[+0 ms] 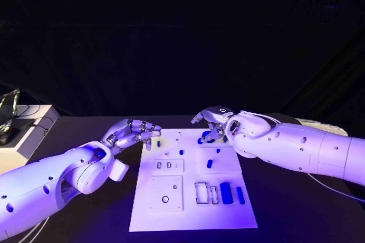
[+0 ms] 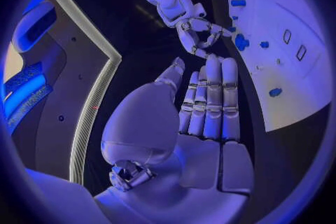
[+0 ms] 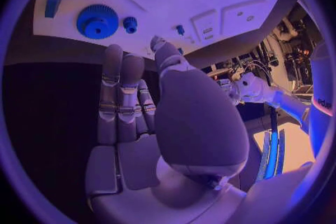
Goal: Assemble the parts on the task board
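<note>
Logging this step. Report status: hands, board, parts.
Left hand open at board's far left corner, holding nothing. Right hand open over far edge, fingers empty. Task board holds loose blue parts; gear unseated. Nothing blocking.

Matt white task board point(image 1: 190, 201), glossy plastic arms point(image 1: 46, 185).

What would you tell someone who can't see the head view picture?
A white task board lies on a black table with small blue parts on it. The robot's left hand hovers at the board's far left edge and its right hand is over the far right corner; neither holds anything.
</note>
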`<action>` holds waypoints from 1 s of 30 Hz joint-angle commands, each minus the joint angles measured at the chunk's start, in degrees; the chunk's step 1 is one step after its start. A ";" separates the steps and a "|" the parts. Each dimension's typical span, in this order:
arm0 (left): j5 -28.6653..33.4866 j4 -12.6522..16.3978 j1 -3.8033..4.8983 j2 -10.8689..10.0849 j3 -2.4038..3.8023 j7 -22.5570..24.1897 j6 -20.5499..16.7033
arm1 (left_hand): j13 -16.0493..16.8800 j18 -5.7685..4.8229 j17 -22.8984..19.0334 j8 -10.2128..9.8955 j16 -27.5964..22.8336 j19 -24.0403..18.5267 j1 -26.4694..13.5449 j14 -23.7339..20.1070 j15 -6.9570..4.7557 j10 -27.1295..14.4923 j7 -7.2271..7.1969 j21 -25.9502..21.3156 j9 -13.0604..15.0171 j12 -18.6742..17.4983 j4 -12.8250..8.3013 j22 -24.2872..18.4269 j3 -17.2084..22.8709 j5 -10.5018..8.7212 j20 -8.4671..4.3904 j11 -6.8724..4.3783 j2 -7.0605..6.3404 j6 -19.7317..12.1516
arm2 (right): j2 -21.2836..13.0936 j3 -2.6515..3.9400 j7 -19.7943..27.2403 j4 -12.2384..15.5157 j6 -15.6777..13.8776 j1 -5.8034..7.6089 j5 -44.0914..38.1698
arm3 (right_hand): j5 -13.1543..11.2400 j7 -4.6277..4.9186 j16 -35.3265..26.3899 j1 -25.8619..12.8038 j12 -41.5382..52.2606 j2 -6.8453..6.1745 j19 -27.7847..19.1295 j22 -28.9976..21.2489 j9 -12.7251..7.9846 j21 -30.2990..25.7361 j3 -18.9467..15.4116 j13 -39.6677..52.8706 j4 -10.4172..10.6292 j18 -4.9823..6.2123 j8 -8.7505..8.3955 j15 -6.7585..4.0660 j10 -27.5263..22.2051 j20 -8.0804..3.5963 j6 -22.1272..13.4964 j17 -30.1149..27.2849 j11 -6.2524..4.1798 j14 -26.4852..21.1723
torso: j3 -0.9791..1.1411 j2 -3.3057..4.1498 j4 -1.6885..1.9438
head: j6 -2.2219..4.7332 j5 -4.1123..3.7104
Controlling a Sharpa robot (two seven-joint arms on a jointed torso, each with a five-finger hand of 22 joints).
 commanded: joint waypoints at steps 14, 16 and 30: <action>0.61 -0.92 -0.02 0.40 0.05 0.74 0.42 | -0.15 1.12 -1.92 -1.10 -2.96 0.71 -0.16 0.70 0.58 -1.56 0.92 -2.45 -0.70 -1.03 -0.03 -1.24 1.15 -0.21 0.69 0.70 -0.60 -0.30 | -0.66 -0.06 -0.09 -0.08 -0.10 -0.69 1.70 | -0.27 5.70 -11.00 -2.66 1.46 4.79 11.72 26.19 0.24 21.50 5.75 0.09 -10.00 0.70 0.10 0.76 20.68 -0.99 10.38 -12.70 0.28 3.69 | -0.04 0.28 0.05 | -0.38 0.10; 0.64 -0.92 -0.02 0.44 0.05 0.67 0.55 | -0.15 1.12 -2.04 -1.18 -3.11 0.73 -0.18 0.72 0.61 -1.71 0.94 -2.58 -0.75 -1.08 -0.02 -1.30 1.16 -0.22 0.69 0.75 -0.61 -0.33 | -0.58 -0.06 -0.06 -0.29 -0.62 -0.83 1.85 | 0.72 6.05 -10.38 -4.01 0.08 5.00 12.08 26.89 0.31 21.77 8.16 0.15 -11.12 0.78 0.10 0.45 23.40 -1.29 12.40 -13.52 0.01 4.60 | -0.03 0.34 0.05 | -0.41 0.10; 0.75 -0.78 -0.04 0.65 0.05 0.40 1.21 | -0.17 1.08 -2.83 -1.58 -4.03 1.08 -0.50 1.03 0.70 -2.22 1.05 -3.45 -0.94 -1.15 0.43 -1.69 1.24 -0.22 0.74 0.90 -0.44 -0.29 | 0.81 -0.06 -0.70 -2.40 -2.21 -1.91 1.24 | 3.55 5.05 0.22 -10.90 0.05 5.27 14.72 37.04 0.34 27.64 15.66 0.08 -17.59 0.50 -0.01 0.27 22.29 -1.65 14.61 -17.91 -0.15 3.42 | -0.16 1.09 0.40 | -0.50 -0.22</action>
